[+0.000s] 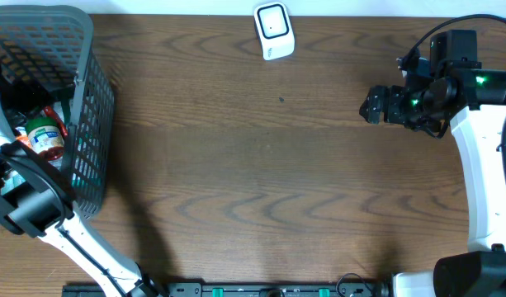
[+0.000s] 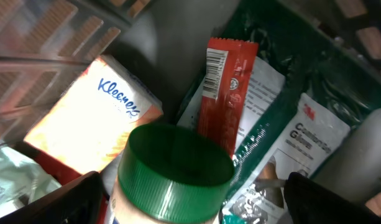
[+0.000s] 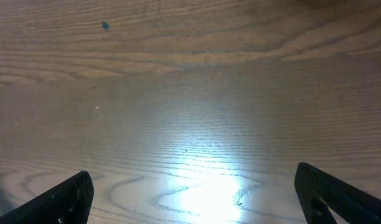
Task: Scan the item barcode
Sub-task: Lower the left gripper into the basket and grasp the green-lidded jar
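**Overhead.** The jar (image 1: 44,136) (green cap, white label) stands in the basket (image 1: 92,99) at the frame's left edge. The scanner (image 1: 274,31) lies at top centre, with bare table (image 1: 261,181) between them.

**Left wrist.** The left gripper (image 2: 193,190) straddles the cap (image 2: 176,155), jaws wide and apart from it. The jar is probably rigid, smooth and moderately heavy, so grip below the cap. A red sachet (image 2: 226,87) and a tissue pack (image 2: 94,118) crowd it, so lift vertically.

**Right wrist.** The right gripper (image 3: 193,193) hangs over bare wood, jaws wide and empty.
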